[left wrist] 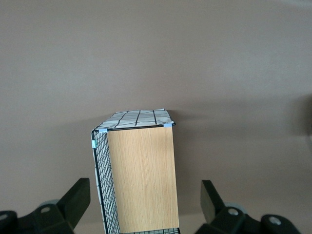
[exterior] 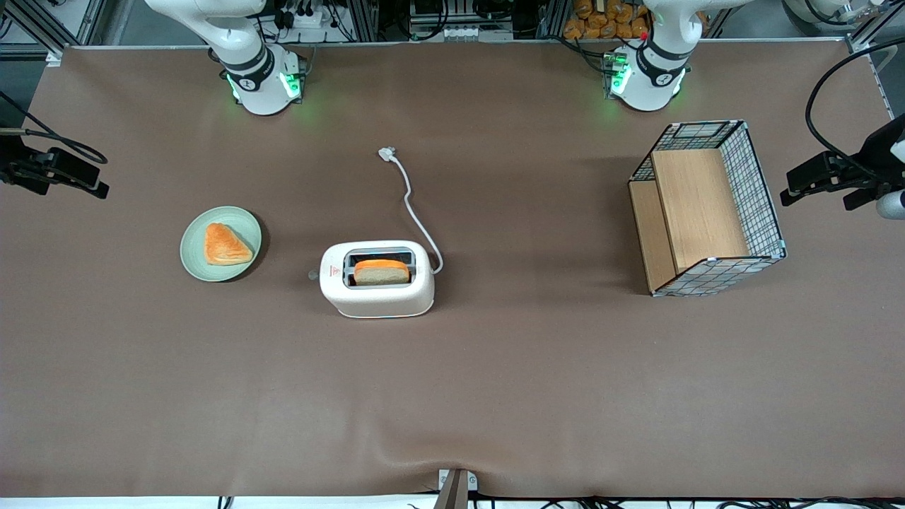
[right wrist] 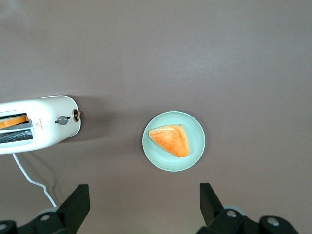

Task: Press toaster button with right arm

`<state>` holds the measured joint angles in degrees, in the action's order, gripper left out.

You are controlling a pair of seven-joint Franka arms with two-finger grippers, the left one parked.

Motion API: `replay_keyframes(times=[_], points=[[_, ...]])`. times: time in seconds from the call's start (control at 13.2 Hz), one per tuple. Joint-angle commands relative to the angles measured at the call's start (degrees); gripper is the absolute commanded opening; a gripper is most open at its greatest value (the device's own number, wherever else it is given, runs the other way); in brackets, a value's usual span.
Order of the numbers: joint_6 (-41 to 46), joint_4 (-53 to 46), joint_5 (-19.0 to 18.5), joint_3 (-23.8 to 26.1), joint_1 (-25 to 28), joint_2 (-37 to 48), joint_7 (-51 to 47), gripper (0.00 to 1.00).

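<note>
Toaster: cream-white rounded two-slot toaster sits mid-table, nearest the front camera, one slice of bread standing in a slot.
Button: small grey round knob juts from the narrow end facing the pale green round plate.
Gripper: right arm's slim black gripper hangs high above the table, fingers spread wide, holding nothing, well apart from the knob.
Risk one: a wide-open hand could straddle the tiny knob and miss it.
Risk two: a sideways shove might slide the light toaster along the brown cloth.
Risk three: coming down near the plate, it could clip the orange triangular pastry.
</note>
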<state>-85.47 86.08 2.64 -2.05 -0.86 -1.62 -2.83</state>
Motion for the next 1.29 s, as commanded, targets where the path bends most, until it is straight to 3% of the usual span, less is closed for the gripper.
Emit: replay_keyframes(times=[0.0, 1.21], points=[[0.9, -1.0, -1.0, 0.4, -0.3, -0.3, 0.1, 1.0], [1.0, -0.6, -0.2, 0.6, 2.2, -4.4, 0.1, 1.0]])
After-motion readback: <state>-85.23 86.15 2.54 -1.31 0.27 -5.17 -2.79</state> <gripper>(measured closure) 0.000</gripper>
